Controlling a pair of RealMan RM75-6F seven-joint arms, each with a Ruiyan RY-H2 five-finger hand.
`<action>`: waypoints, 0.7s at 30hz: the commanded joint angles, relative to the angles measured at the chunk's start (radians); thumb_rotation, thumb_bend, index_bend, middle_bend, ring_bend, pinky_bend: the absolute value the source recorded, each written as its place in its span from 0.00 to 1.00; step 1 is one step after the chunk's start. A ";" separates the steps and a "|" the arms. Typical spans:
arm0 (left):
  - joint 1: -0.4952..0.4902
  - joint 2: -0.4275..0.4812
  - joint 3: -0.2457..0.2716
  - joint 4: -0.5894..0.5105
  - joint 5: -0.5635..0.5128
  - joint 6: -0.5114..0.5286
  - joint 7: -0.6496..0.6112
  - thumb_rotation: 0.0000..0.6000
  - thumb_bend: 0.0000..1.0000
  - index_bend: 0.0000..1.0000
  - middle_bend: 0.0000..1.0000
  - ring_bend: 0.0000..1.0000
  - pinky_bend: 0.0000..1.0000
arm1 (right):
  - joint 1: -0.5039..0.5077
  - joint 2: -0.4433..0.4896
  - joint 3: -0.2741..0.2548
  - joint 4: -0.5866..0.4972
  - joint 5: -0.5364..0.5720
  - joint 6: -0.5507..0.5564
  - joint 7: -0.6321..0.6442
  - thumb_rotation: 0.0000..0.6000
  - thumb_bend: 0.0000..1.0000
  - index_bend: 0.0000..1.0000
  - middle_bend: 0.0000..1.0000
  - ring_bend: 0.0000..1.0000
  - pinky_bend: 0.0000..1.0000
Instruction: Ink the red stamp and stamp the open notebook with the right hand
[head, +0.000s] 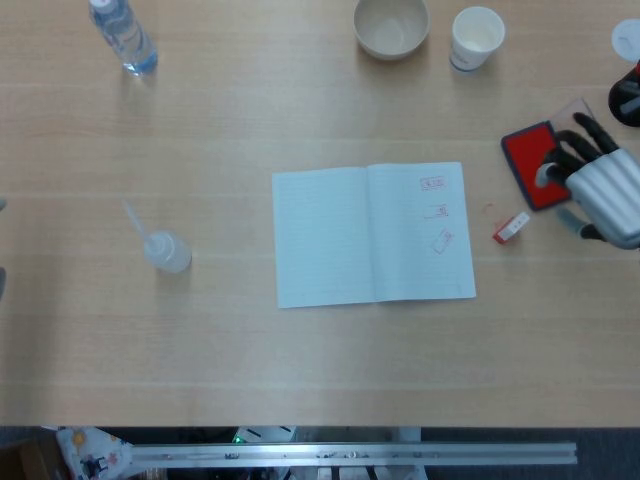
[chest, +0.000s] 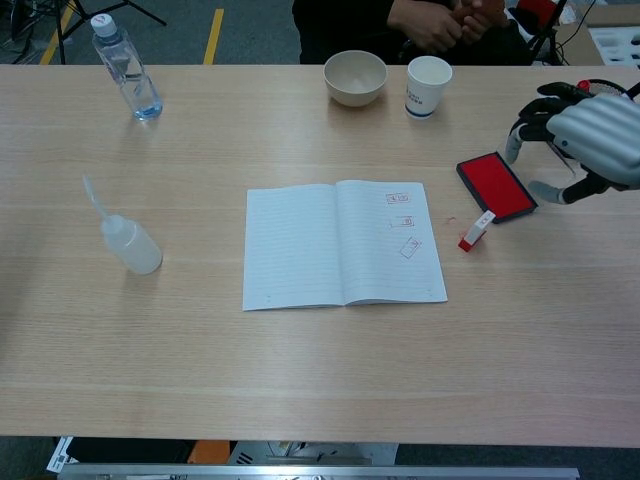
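Note:
The open notebook (head: 372, 234) (chest: 343, 243) lies mid-table, with three red stamp marks on its right page. A small red stamp (head: 510, 228) (chest: 476, 229) lies on its side on the table just right of the notebook. Beyond it sits the red ink pad (head: 531, 164) (chest: 495, 186), lid open. My right hand (head: 598, 184) (chest: 585, 137) hovers above the pad's right edge, fingers spread and holding nothing. My left hand's fingertips just show at the head view's left edge.
A squeeze bottle (head: 163, 246) stands left of the notebook, a water bottle (head: 122, 35) at the far left. A bowl (head: 391, 25) and a paper cup (head: 477, 38) stand at the back. A black pen holder (chest: 590, 103) sits at the far right.

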 joint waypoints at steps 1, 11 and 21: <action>-0.003 -0.013 -0.011 0.012 -0.006 0.009 -0.004 1.00 0.34 0.18 0.13 0.10 0.09 | -0.060 0.056 0.033 -0.067 0.058 0.077 -0.063 1.00 0.39 0.45 0.39 0.22 0.11; -0.008 -0.037 -0.016 0.035 0.034 0.042 -0.028 1.00 0.34 0.18 0.13 0.11 0.09 | -0.206 0.137 0.052 -0.141 0.121 0.254 -0.107 1.00 0.39 0.49 0.42 0.27 0.19; -0.006 -0.055 -0.017 0.034 0.057 0.070 -0.033 1.00 0.34 0.18 0.13 0.11 0.09 | -0.283 0.173 0.048 -0.169 0.117 0.318 -0.102 1.00 0.39 0.49 0.42 0.27 0.19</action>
